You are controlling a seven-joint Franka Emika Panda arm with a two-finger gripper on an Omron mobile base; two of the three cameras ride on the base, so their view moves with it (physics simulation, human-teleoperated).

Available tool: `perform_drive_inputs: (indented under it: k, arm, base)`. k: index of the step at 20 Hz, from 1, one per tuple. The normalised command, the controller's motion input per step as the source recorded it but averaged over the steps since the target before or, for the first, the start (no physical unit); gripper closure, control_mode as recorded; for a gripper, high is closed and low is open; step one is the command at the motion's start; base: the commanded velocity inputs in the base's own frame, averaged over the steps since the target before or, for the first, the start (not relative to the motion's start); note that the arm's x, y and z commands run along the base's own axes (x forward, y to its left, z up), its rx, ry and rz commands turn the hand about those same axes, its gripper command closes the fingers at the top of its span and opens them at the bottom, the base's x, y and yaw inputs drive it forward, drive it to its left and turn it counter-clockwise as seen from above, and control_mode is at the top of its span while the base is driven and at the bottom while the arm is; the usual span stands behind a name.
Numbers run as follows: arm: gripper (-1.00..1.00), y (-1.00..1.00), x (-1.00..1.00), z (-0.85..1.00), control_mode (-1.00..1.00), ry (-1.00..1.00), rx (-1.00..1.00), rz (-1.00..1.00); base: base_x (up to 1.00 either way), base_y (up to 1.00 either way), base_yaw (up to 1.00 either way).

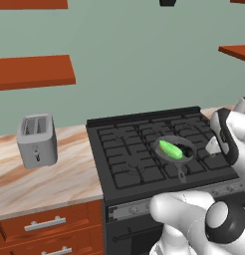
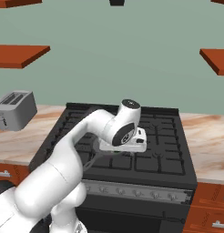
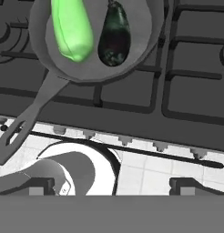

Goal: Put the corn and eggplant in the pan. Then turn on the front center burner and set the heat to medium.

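Green corn (image 3: 72,29) and dark eggplant (image 3: 114,35) lie side by side inside my pan (image 3: 93,70), my gripper (image 3: 112,184) open above the stove's (image 3: 191,98) front edge.

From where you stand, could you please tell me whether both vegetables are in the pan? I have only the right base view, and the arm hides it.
Observer: Yes. In the hand view the corn and the eggplant lie side by side inside the pan.
Operator: Thank you. Which way does its handle point?
Observer: In the left base view the handle points toward the front edge of the stove.
Operator: And is the gripper holding anything?
Observer: No. The hand view shows the gripper open, its fingertips spread wide with nothing between them, looking down on the pan from above.
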Motion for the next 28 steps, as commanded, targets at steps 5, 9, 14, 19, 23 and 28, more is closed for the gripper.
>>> perform_drive_inputs:
  k: [5, 9, 14, 19, 23, 28]
  arm:
    - [-1.00, -0.05, -0.03, -0.01, -1.00, -0.36, 0.15, 0.00]
    - [-1.00, -0.21, 0.00, -0.06, -1.00, -0.39, 0.17, 0.00]
    - [-1.00, -0.16, 0.00, -0.06, -1.00, -0.35, 0.15, 0.00]
    - [-1.00, -0.02, 0.00, -0.10, -1.00, -0.21, 0.09, 0.00]
    - [-1.00, 0.00, -0.09, -0.12, -1.00, -0.15, 0.02, 0.00]
    - [-1.00, 0.00, -0.16, -0.30, -1.00, -0.16, 0.00, 0.00]
  base:
    - [0.00, 0.00, 0.00]
    - [0.00, 0.00, 0.00]
    - [0.00, 0.00, 0.00]
    - [0.00, 0.00, 0.00]
    - [0.00, 0.00, 0.00]
    - [0.00, 0.00, 0.00]
